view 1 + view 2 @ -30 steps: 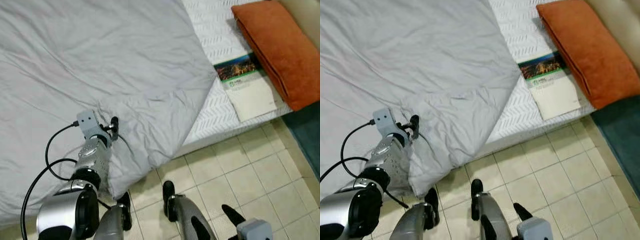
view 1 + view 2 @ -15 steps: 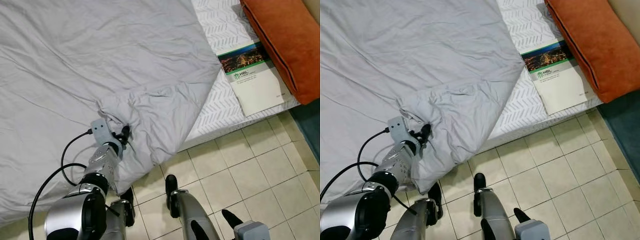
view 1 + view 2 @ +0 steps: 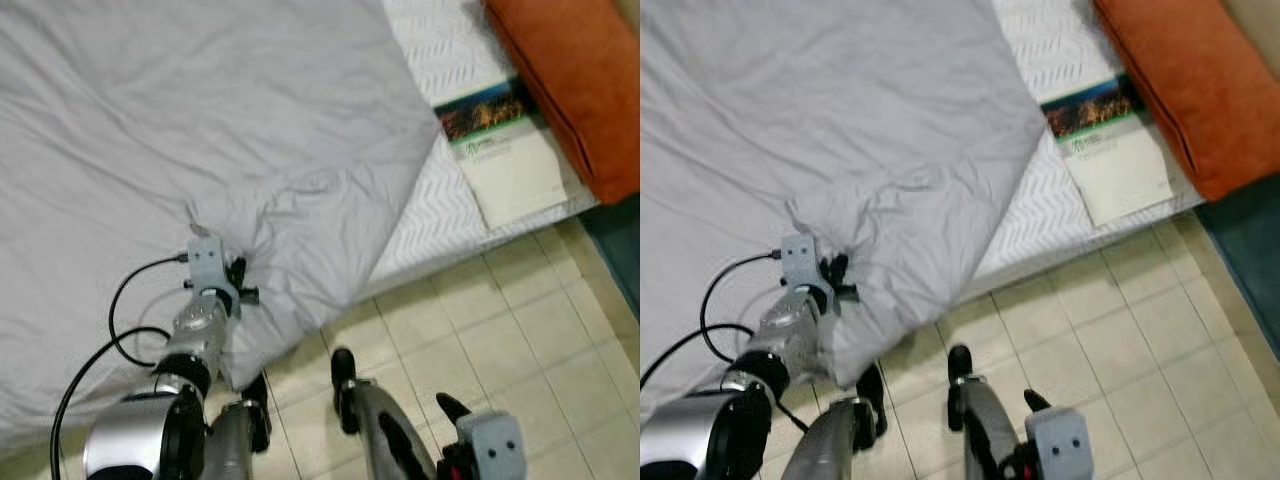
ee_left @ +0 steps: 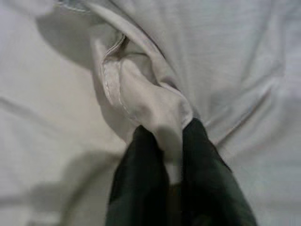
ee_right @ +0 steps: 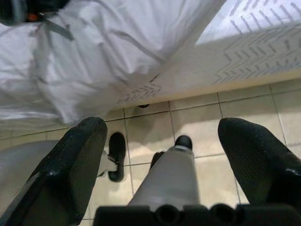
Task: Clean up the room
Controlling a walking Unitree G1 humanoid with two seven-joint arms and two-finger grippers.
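Sheet [image 3: 200, 130], grey and creased, lay spread over most of the bed [image 3: 440, 215], its near corner hanging over the edge toward the tiled floor [image 3: 520, 340]. The left gripper [image 4: 162, 155] was clamped on a bunched fold of the sheet near that corner, the cloth pinched between its two black fingers [image 4: 141, 174]. The left arm [image 3: 195, 335] reached up from the lower left with a black cable looping beside it. The right gripper [image 5: 164, 141] hung low over the floor with its fingers spread wide and nothing between them; the robot's feet [image 5: 117, 155] showed beneath it. On the bare patterned mattress to the right lay a booklet [image 3: 500, 150], just beside an orange cushion [image 3: 570, 80] at the bed's far right.
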